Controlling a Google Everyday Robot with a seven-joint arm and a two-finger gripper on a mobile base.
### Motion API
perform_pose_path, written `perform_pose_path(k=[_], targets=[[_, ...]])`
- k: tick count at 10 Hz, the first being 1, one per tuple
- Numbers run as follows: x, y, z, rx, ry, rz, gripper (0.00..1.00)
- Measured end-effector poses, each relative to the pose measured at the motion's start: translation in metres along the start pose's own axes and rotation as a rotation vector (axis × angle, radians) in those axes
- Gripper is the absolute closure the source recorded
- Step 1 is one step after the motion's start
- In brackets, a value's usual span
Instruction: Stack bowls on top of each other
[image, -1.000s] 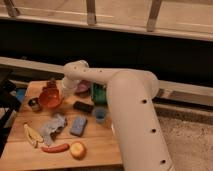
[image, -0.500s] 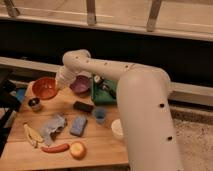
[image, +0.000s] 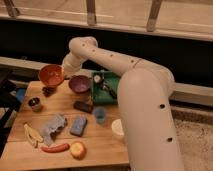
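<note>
The gripper (image: 64, 71) is located in the upper left of the frame, at the end of the white arm (image: 135, 85) that arcs in from the lower right. It is positioned at the right rim of the red-orange bowl (image: 51, 75), which is seen tilted and raised off the wooden table (image: 95, 142), so the bowl is taken to be held by the gripper at its rim. The dark purple bowl (image: 79, 83) is set upright on the table just right of the red-orange bowl and slightly lower in the frame, directly beneath the wrist; the two bowls are side by side and not stacked. A green tray (image: 114, 77) is placed immediately right of the purple bowl. A small metal cup (image: 34, 104) is found at the left edge of the table, and a white round cup (image: 118, 129) lower right. A grey cloth (image: 53, 125), a blue sponge (image: 78, 125), a banana (image: 32, 134), a red pepper (image: 55, 147) and an apple (image: 78, 149) are laid along the lower part of the table.
</note>
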Motion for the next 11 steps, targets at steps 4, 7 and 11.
perform_pose_path(k=[4,7,11], targets=[[-0.008,-0.104,-0.013,0.078,-0.015,0.200,1.00],[0.001,-0.138,0.005,0.089,-0.005,0.272,1.00],[-0.017,-0.111,0.029,0.075,0.009,0.272,0.67]])
